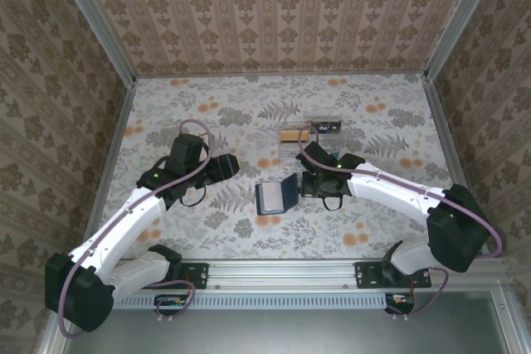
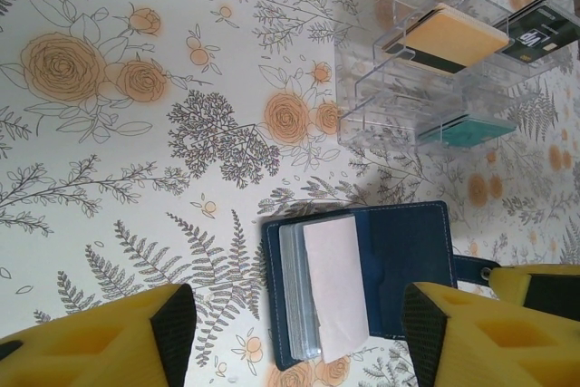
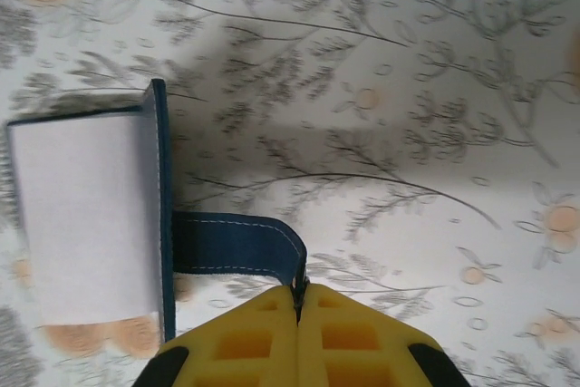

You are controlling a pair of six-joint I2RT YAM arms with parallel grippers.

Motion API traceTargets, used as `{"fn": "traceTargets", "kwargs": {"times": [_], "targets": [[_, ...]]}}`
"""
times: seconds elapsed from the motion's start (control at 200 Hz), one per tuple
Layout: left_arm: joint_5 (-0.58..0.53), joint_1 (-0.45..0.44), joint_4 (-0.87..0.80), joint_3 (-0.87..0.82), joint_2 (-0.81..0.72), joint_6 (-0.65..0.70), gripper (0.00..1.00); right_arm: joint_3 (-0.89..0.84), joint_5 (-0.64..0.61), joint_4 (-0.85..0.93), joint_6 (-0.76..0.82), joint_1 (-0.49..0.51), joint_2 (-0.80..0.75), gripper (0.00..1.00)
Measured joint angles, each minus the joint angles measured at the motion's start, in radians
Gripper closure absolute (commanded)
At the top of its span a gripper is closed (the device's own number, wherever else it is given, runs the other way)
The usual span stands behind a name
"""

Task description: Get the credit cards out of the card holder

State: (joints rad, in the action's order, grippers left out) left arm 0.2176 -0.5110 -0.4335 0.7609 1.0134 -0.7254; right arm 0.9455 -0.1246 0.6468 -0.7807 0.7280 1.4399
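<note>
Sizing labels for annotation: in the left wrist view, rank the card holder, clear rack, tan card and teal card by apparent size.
1. card holder and clear rack: alike, holder nearer, so unranked.
2. tan card
3. teal card, seen edge-on.

A: What sort of place is this?
B: A robotics lab test cell. Beyond the slotted aluminium rail (image 1: pixel 282 271) lies a fern-and-flower printed counter (image 1: pixel 207 238), boxed in by brown damask-papered wall panels (image 1: pixel 274 6) on bare aluminium corner posts (image 1: pixel 93 18).
A: And on the rail?
B: Two white-and-black robot arms bolted to it: the left arm (image 1: pixel 124 221) and the right arm (image 1: pixel 390 192).
</note>
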Motion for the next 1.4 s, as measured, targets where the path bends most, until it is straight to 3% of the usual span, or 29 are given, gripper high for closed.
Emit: {"fn": "traceTargets", "kwargs": {"times": [0.07,0.135,0.31,0.41,0.63,0.915,1.4], "targets": [[0.008,-0.003,0.003,0.000,0.003,0.000,0.35,0.001,-0.023,0.031,0.000,-0.002,0.033,0.90],[0.018,-0.011,0.011,0.000,0.015,0.000,0.38,0.001,-0.027,0.046,0.004,-0.002,0.060,1.00],[0.060,-0.032,0.055,-0.009,0.066,-0.003,0.50,-0.005,-0.031,0.043,0.004,-0.002,0.071,1.00],[0.101,-0.050,0.103,-0.013,0.119,-0.009,0.51,-0.005,-0.045,0.043,0.005,-0.002,0.090,1.00],[0.190,-0.104,0.200,-0.013,0.304,-0.016,0.50,-0.012,-0.053,0.039,0.005,-0.002,0.107,1.00],[0.225,-0.184,0.233,0.031,0.476,-0.016,0.48,-0.031,-0.052,0.013,0.005,-0.002,0.107,1.00],[0.248,-0.253,0.264,0.082,0.612,-0.016,0.43,-0.061,-0.038,-0.043,0.020,-0.011,0.107,1.00]]}}
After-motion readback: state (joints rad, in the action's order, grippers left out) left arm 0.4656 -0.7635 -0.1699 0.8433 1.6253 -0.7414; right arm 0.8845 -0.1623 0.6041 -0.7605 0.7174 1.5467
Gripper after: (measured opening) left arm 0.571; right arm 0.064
